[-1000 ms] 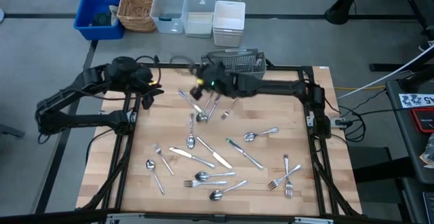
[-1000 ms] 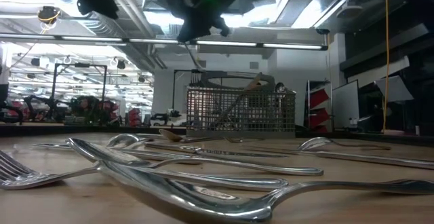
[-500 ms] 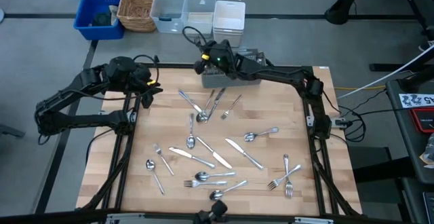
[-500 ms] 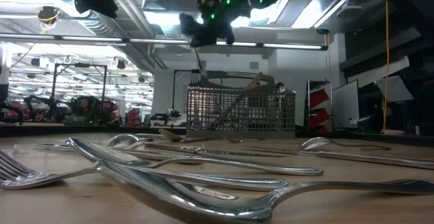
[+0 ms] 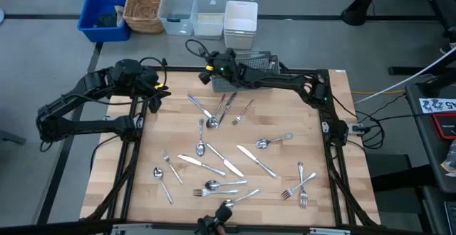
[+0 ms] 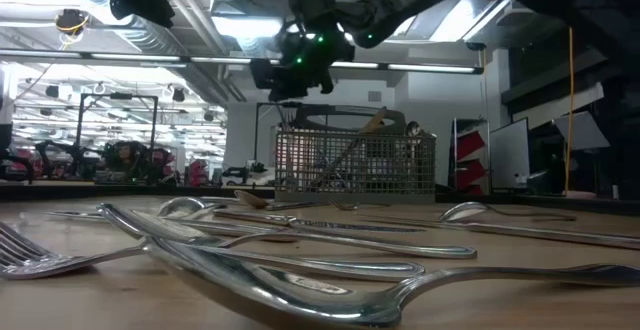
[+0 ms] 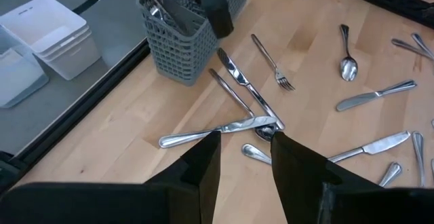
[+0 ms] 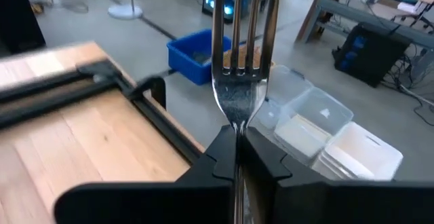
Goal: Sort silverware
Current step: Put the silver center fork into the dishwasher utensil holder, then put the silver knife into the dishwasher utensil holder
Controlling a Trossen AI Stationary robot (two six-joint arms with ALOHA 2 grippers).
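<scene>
Closed jaws of the right gripper (image 8: 236,157) pinch the neck of a fork (image 8: 239,68), tines pointing away from the wrist. That gripper (image 5: 211,73) hangs above the left end of the grey wire basket (image 5: 246,85), which stands at the far edge of the wooden table (image 5: 313,142), against the black frame rail. Several pieces of cutlery already stand inside the basket (image 7: 178,34).

Parted jaws of the left gripper (image 7: 244,159) hold nothing; it waits well left of the basket, above the table's far left corner (image 5: 153,92).

Just in front of the basket lies a crossed cluster of two knives and a spoon (image 5: 242,112). More silverware (image 5: 221,165) lies scattered farther from the basket, toward the near edge. A bare strip of wood stays open to the right of the basket, along the right rail. Beyond the table's far edge, behind the basket, stand bins (image 5: 192,11) on the floor.
</scene>
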